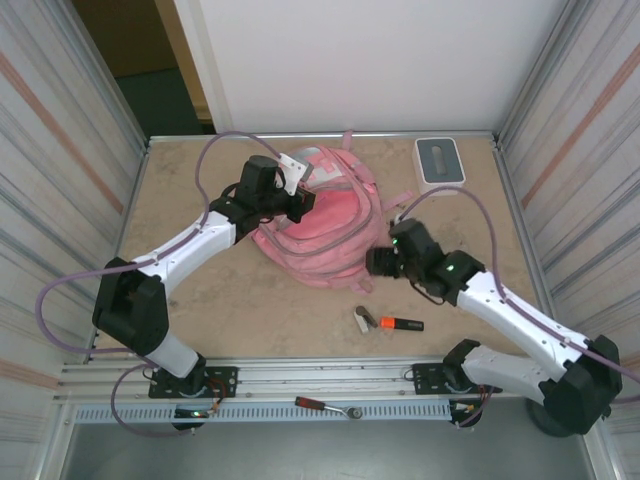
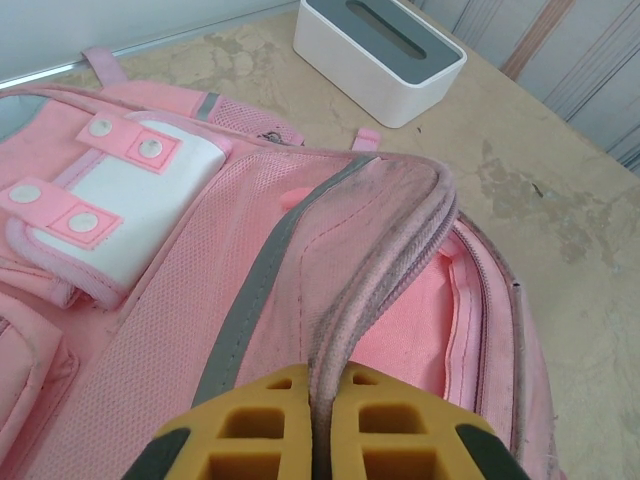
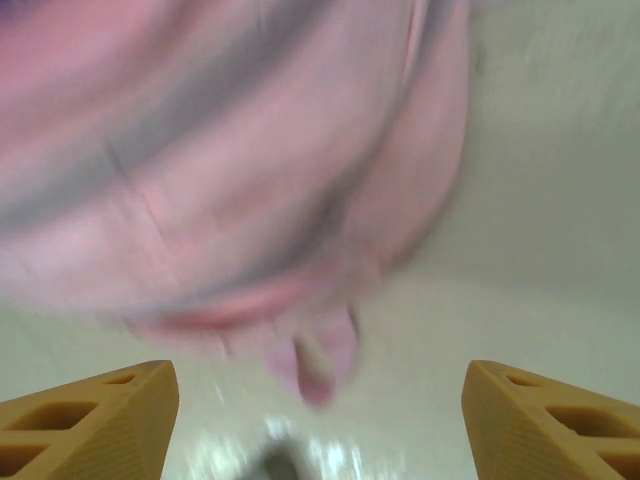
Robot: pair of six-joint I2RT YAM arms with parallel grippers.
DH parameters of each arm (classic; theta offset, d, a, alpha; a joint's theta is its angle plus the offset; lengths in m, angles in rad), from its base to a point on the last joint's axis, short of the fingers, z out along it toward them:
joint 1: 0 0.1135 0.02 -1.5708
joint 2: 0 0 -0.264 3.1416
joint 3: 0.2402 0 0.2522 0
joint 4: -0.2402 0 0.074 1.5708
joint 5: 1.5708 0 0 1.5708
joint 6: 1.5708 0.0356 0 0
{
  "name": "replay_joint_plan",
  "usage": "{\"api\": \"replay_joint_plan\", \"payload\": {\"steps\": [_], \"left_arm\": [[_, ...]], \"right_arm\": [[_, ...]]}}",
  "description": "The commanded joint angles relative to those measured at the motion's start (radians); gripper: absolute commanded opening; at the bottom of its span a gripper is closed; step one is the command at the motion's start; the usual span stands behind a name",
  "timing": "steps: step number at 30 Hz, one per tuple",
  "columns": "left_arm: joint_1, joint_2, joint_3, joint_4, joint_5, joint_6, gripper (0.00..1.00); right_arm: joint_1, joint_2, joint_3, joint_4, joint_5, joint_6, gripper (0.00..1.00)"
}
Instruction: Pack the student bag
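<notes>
The student bag (image 1: 320, 225) lies flat in the far middle of the bench (image 1: 200, 300), near the white box (image 1: 439, 163) at the back right. Expect it to behave as soft, floppy fabric: light for its bulk, not fragile and not slippery, but it will sag, fold and drag rather than lift as one piece, so any pull moves the cloth you hold before it moves the bag. Your best holds look like the stiffened seams: the zip rim of the main mouth, the straps, or the top loop. The broad mesh panels would likely bunch up. Your left tool (image 2: 320, 425) is clamped narrow on just such a rim, a grey-smudged fold of the opening's edge pinched between its yellow pads. Your right tool (image 3: 320, 420) stands wide with nothing between its jaws, close to the bag's near right side. The overhead view gives you the layout: both arms, the bag's outline, and the orange marker (image 1: 402, 324) waiting on the bench near the right arm. The left wrist view adds what is too fine from above: the pinch itself, the pink lining inside the parted mouth and the white snap pocket. The right wrist view is blurred, giving pink fabric close overhead, the bench below, and the jaw spread.
</notes>
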Motion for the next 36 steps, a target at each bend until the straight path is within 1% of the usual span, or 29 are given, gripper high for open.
{"api": "replay_joint_plan", "payload": {"steps": [1,4,7,11,13,15,21,23,25,28,31,34,36], "left_arm": [[0.012,-0.052,-0.019,0.031,-0.012,0.005,0.00],[0.012,-0.048,-0.025,0.036,-0.012,0.001,0.00],[0.012,-0.041,-0.031,0.038,0.003,-0.003,0.00],[0.012,-0.038,-0.036,0.037,0.001,-0.002,0.00],[0.012,-0.039,-0.035,0.028,0.006,0.003,0.00],[0.012,-0.043,-0.040,0.024,0.003,0.007,0.00],[0.012,-0.036,-0.040,0.026,0.010,0.006,0.00],[0.013,-0.034,-0.040,0.028,0.010,0.006,0.00],[0.012,-0.030,-0.036,0.028,0.008,0.007,0.00],[0.012,-0.030,-0.033,0.023,0.013,0.008,0.00],[0.012,-0.032,-0.030,0.028,0.012,0.005,0.00],[0.012,-0.031,-0.024,0.034,0.030,-0.005,0.00],[0.012,-0.036,-0.023,0.044,0.046,-0.016,0.00]], "right_arm": [[0.106,0.044,-0.038,-0.169,0.010,0.028,0.82],[0.190,0.108,-0.044,-0.146,-0.005,0.071,0.86],[0.269,0.212,-0.029,-0.097,0.008,0.078,0.87],[0.308,0.351,0.015,-0.087,0.055,0.076,0.85],[0.314,0.392,0.016,-0.064,0.059,0.069,0.81],[0.318,0.421,0.016,-0.036,0.037,0.062,0.74],[0.341,0.467,0.012,0.054,-0.029,0.044,0.44],[0.345,0.470,0.018,0.070,-0.046,0.039,0.37],[0.348,0.461,0.022,0.087,-0.063,0.033,0.34],[0.347,0.418,0.039,0.089,-0.078,0.009,0.30],[0.336,0.313,0.057,0.109,-0.083,-0.009,0.29],[0.259,0.212,0.036,0.251,-0.185,-0.011,0.28],[0.178,0.177,0.038,0.366,-0.268,0.016,0.28]]}}
